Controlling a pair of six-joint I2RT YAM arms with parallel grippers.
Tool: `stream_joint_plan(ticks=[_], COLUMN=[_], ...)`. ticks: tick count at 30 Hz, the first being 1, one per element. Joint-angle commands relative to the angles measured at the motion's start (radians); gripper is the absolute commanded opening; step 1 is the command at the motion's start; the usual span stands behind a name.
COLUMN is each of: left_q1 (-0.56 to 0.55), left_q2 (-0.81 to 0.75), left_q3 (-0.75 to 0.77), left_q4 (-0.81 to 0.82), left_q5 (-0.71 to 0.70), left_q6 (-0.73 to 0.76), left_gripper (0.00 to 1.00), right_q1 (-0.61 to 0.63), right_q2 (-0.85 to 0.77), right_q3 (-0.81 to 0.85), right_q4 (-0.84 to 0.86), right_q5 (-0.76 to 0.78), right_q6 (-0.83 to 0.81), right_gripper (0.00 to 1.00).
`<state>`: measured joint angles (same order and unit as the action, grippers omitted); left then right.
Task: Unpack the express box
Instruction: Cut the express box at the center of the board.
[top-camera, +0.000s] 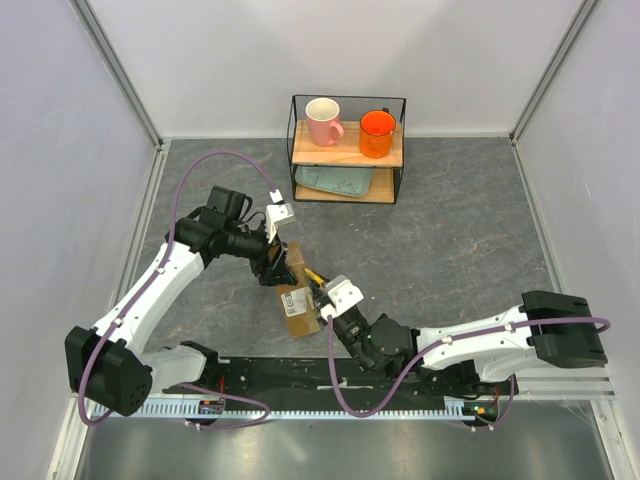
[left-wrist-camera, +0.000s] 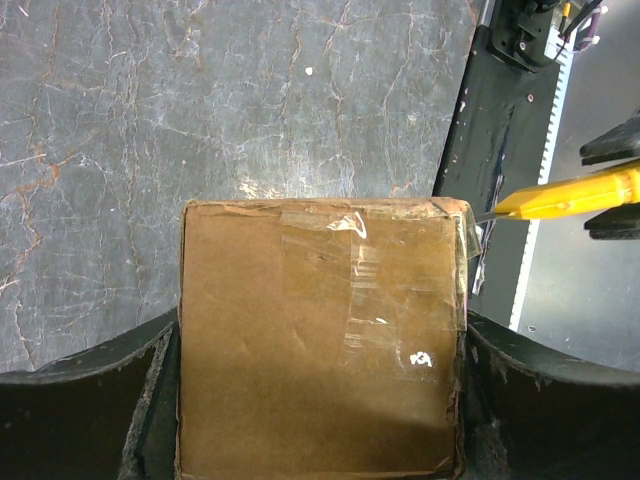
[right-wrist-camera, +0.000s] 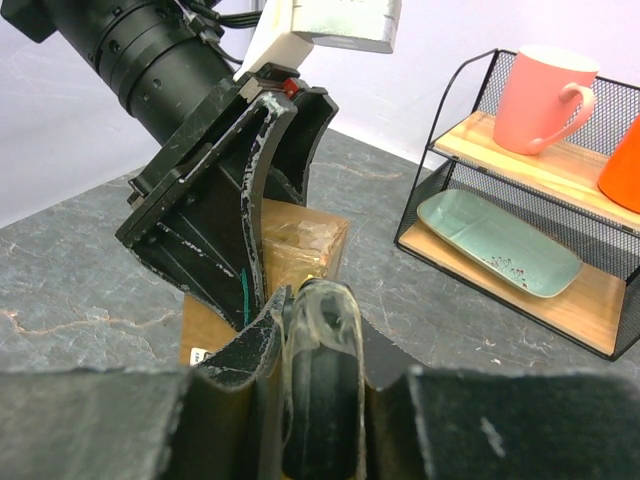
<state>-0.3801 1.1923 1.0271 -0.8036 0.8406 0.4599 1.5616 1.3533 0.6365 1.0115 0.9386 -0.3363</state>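
Observation:
The express box (top-camera: 297, 300), a flat brown cardboard parcel with clear tape and a small white label, is held up above the table near the front. My left gripper (top-camera: 274, 262) is shut on its far end; in the left wrist view the box (left-wrist-camera: 310, 340) fills the gap between both fingers (left-wrist-camera: 90, 400). My right gripper (top-camera: 326, 300) is shut on a yellow utility knife (top-camera: 313, 276). In the left wrist view the knife (left-wrist-camera: 575, 193) has its blade tip at the box's taped right corner. In the right wrist view its handle (right-wrist-camera: 322, 370) sits between my jaws, just right of the box (right-wrist-camera: 300, 240).
A black wire rack (top-camera: 347, 150) stands at the back with a pink mug (top-camera: 323, 121), an orange mug (top-camera: 377, 133) on its upper shelf and a pale green tray (top-camera: 335, 181) on its lower shelf. The arm bases' black rail (top-camera: 300, 375) runs along the near edge.

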Motion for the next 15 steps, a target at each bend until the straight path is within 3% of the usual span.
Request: stream_joint_plan(ticks=[1,15], left_q1=[-0.009,-0.013], left_q2=[0.004,0.006], left_q3=[-0.027,-0.027], left_q4=[0.001,0.012], left_q5=[0.020,0.028], left_q6=[0.029,0.016], left_gripper=[0.25,0.25], right_q1=[-0.008,-0.008], right_q2=[-0.060,-0.039], right_q3=[0.011,0.011], right_q4=[0.003,-0.005], right_q5=[0.006,0.000], right_q6=[0.025,0.039], right_gripper=[0.00,0.00])
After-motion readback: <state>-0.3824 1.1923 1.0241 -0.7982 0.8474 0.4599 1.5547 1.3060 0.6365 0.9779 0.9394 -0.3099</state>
